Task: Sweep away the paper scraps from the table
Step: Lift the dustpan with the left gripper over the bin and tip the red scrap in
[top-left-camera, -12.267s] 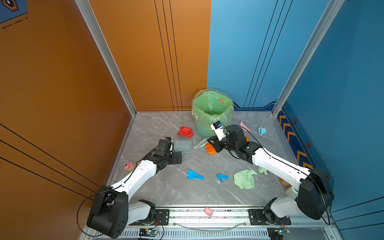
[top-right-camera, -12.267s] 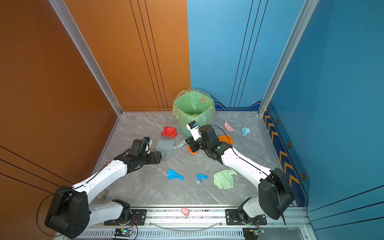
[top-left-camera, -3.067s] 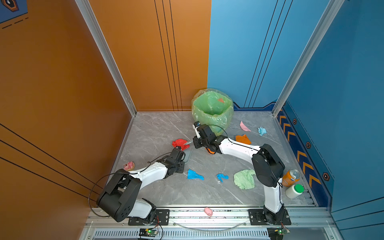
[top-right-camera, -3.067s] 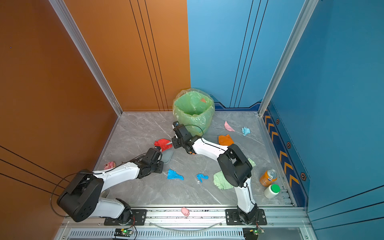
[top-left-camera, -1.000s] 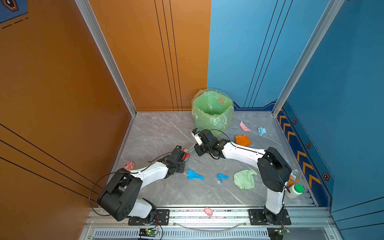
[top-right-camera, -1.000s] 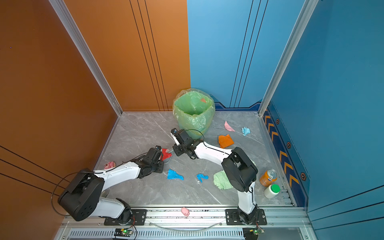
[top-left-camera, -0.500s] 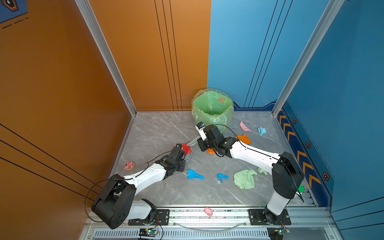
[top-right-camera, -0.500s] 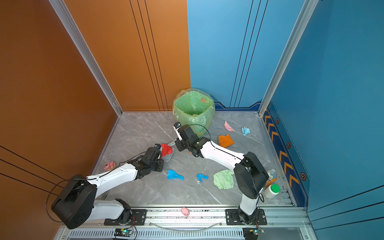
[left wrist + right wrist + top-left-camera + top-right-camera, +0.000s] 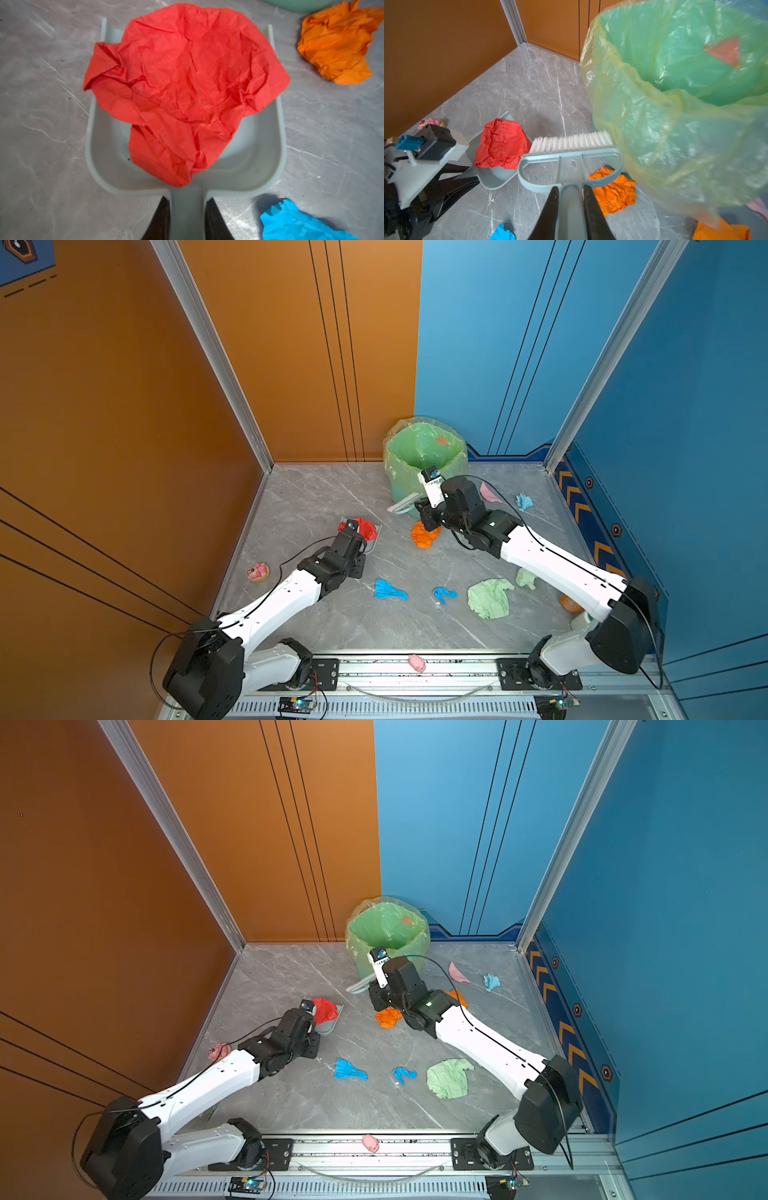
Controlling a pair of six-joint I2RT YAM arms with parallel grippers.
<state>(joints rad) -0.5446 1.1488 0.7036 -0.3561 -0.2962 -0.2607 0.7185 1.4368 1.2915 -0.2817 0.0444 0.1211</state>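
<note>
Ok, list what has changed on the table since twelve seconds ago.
The red scrap, earlier on the table near the bin, now lies in the dustpan, nearer the robot. The left gripper has grasped the dustpan; the right gripper still holds the brush. The orange scrap, blue scraps and green scrap stayed put.

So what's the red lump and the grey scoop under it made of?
The red wad looks like thin matte paper: it is creased all over. The dustpan looks like smooth grey plastic, probably moulded: even walls, rounded corners, faint sheen.
</note>
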